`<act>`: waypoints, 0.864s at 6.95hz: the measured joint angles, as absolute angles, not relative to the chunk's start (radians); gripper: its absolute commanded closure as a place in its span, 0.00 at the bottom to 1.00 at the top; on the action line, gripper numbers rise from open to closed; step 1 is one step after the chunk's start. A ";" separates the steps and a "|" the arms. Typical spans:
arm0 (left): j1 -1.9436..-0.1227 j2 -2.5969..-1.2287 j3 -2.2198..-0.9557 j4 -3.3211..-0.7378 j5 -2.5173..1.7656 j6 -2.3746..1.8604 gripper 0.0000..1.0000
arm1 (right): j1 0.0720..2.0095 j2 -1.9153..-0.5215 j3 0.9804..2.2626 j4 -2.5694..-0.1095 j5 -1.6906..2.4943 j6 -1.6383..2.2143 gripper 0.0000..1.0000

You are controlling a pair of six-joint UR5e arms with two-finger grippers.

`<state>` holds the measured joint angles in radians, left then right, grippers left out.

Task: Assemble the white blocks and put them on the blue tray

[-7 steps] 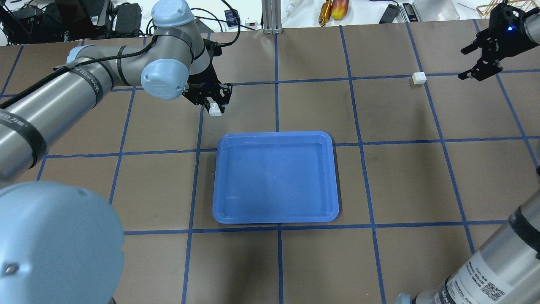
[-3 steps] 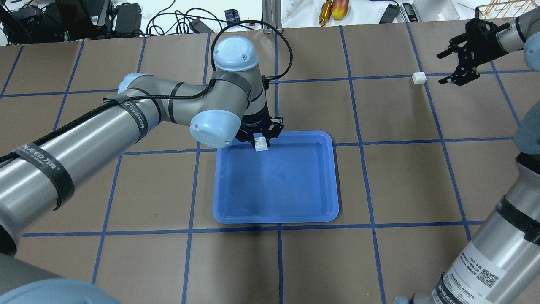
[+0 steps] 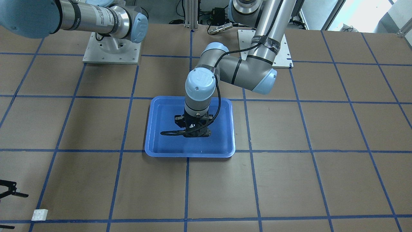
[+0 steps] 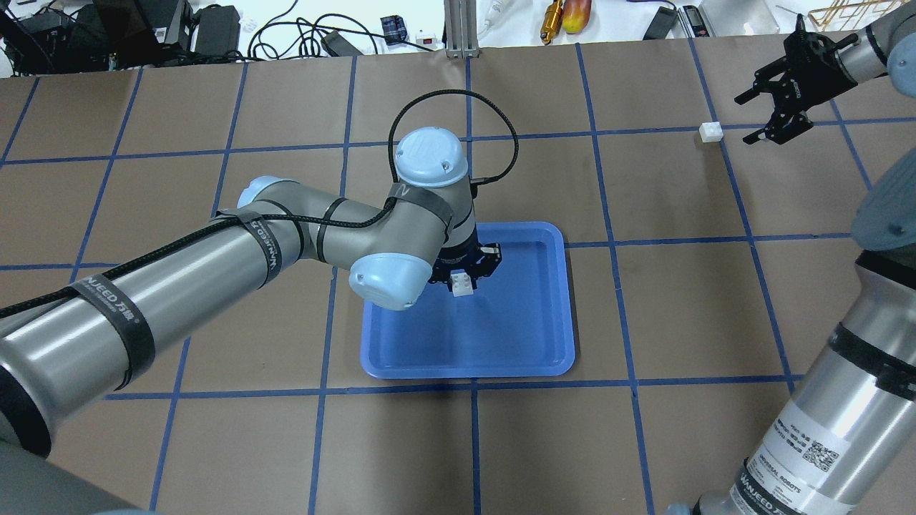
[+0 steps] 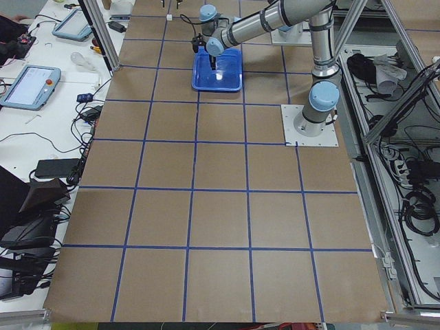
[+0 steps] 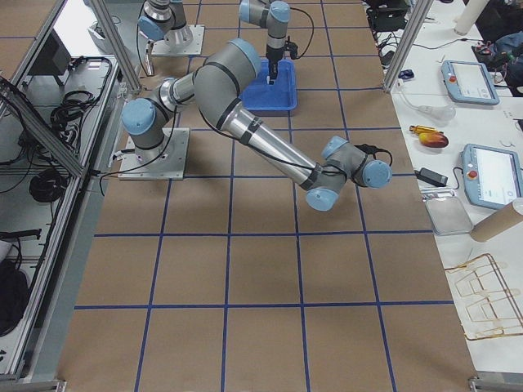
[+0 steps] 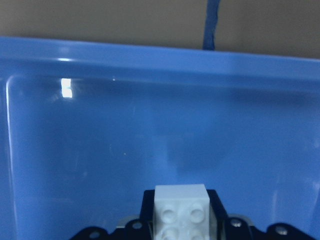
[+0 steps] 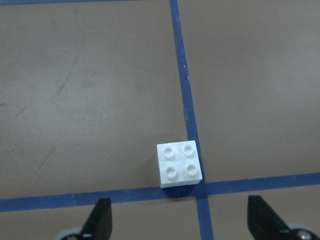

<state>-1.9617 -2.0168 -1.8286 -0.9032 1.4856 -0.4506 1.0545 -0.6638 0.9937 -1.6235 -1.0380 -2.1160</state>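
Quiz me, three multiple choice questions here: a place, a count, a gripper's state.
1. The block in the left gripper is: A over the blue tray; B outside the tray; C on a base plate.
2. White blocks in view: A one; B two; C three.
3. The right gripper is: A open; B shut on a block; C gripping the tray.
Key: A, tray floor surrounds it; B, one held, one loose block on the table; A, its fingers stand wide apart.
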 measured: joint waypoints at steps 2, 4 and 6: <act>-1.966 -2.030 -1.862 -0.846 1.484 -0.450 0.42 | 1.076 -0.595 0.883 -1.517 -1.065 -2.130 0.04; -1.966 -2.036 -1.867 -0.840 1.483 -0.453 0.04 | 1.096 -0.576 0.867 -1.502 -1.068 -2.163 0.07; -1.967 -2.036 -1.868 -0.838 1.484 -0.452 0.03 | 1.102 -0.571 0.865 -1.502 -1.063 -2.171 0.23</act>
<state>-1.9666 -2.0355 -1.8683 -0.8380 1.4840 -0.4522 1.1023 -0.5714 0.8654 -1.5017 -1.0633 -2.1708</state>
